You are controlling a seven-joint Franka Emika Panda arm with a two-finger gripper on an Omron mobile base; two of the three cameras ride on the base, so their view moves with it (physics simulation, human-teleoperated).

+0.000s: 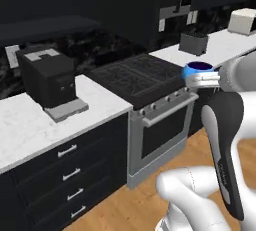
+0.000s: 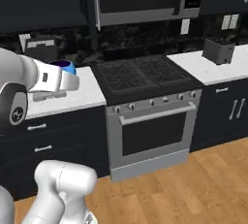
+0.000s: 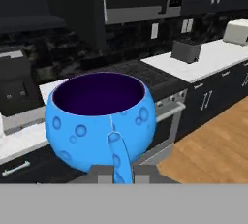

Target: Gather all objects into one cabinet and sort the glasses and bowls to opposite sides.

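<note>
While the arm is reaching out above the kitchen floor, the hand (image 3: 116,175) is clamping nearly shut on the handle of the blue cup (image 3: 101,119), holding it upright in the air. Item: squat bright-blue cup, dimpled outside, dark inside, mouth facing up, hanging in front of the stove (image 1: 142,82) and clear of the white surface (image 2: 72,99). Coffee machine (image 1: 47,77) is standing on the surface left of the stove; toaster (image 2: 219,51) is sitting to the right.
</note>
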